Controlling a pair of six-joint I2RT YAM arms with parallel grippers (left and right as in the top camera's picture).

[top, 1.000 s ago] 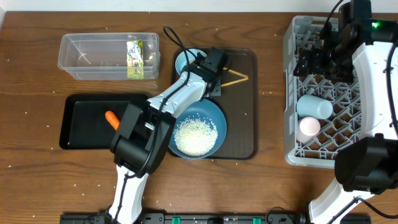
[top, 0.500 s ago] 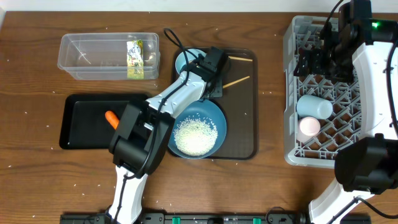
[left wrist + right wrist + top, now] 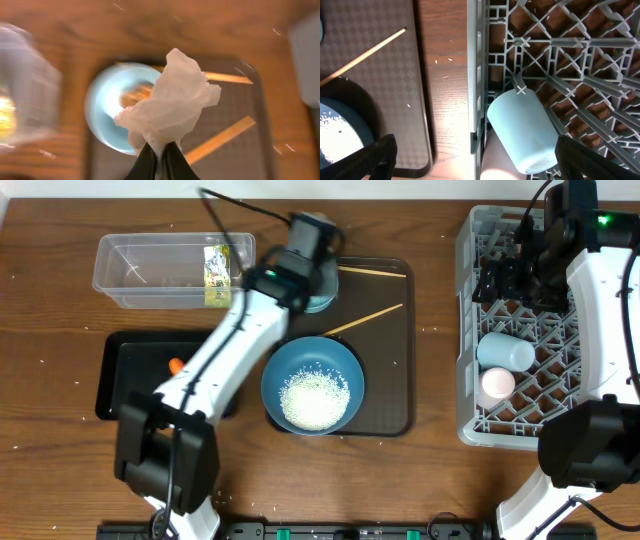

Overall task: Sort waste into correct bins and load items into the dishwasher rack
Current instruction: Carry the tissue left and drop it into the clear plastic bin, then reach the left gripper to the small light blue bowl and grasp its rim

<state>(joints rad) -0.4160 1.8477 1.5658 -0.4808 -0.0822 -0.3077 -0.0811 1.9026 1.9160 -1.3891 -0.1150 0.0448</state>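
My left gripper (image 3: pixel 160 152) is shut on the crumpled white tissue (image 3: pixel 172 100), which hangs above the small light blue bowl (image 3: pixel 107 115); a blurred brown lump (image 3: pixel 135 95) lies in that bowl. Overhead, the left gripper (image 3: pixel 310 272) hides most of the small bowl (image 3: pixel 322 298). Two chopsticks (image 3: pixel 372 271) (image 3: pixel 365 320) lie on the brown tray. The large blue bowl (image 3: pixel 313 385) holds white rice. My right gripper (image 3: pixel 485 165) stands open above the rack (image 3: pixel 540 415), over the light blue cup (image 3: pixel 522 127). A pinkish cup (image 3: pixel 497 385) lies beside it.
The clear tub (image 3: pixel 150 270) at the back left holds a yellow-green wrapper (image 3: pixel 217 275). The black tray (image 3: pixel 125 380) holds an orange carrot (image 3: pixel 176 365), partly under my left arm. The brown serving tray (image 3: pixel 395 380) carries both bowls. Rice grains are scattered on the table.
My left gripper has shut on the tissue and lifted it off the brown tray, and the arm has risen and swung back. The chopsticks have shifted on the tray. The right arm has not moved.
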